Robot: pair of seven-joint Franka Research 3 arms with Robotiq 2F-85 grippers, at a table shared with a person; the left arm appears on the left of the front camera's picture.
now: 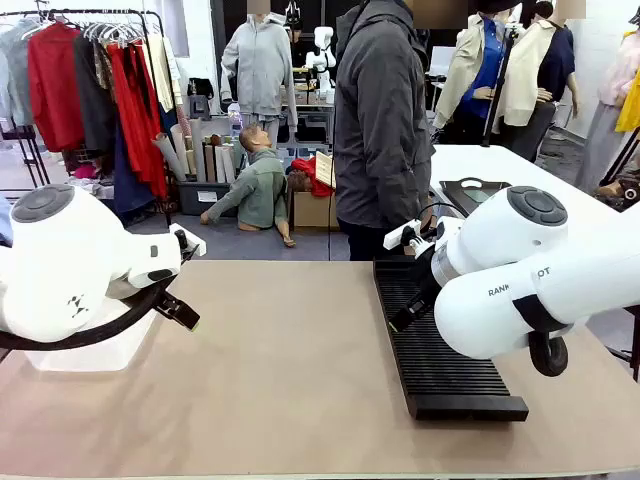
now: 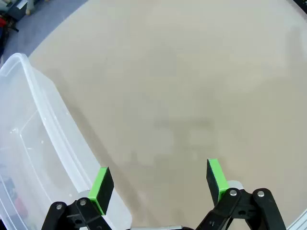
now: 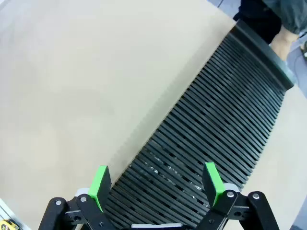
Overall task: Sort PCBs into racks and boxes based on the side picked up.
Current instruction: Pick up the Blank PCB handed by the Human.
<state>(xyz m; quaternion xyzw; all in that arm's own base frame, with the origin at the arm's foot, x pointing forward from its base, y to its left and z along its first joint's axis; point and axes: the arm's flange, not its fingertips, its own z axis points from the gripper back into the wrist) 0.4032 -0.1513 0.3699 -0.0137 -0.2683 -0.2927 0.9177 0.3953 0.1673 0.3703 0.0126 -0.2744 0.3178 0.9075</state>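
Note:
The long black ribbed rack (image 1: pixel 440 345) lies on the right half of the tan table, running from the far edge toward me. My right gripper (image 1: pixel 407 318) hovers over its left edge; in the right wrist view this gripper (image 3: pixel 156 184) is open, green pads apart above the rack's slats (image 3: pixel 216 129), holding nothing. The clear plastic box (image 1: pixel 105 358) sits at the near left under my left arm. My left gripper (image 1: pixel 180 310) hangs beside it, open and empty (image 2: pixel 158 184), with the box's rim (image 2: pixel 45 115) to its left. No PCBs are in view.
A person in a dark grey jacket (image 1: pixel 380 130) stands at the far side, behind the rack, with a hand (image 3: pixel 284 42) near its far end. A smooth black tray (image 1: pixel 472 193) rests on a white table behind. The bare tan tabletop (image 1: pixel 290 340) stretches between box and rack.

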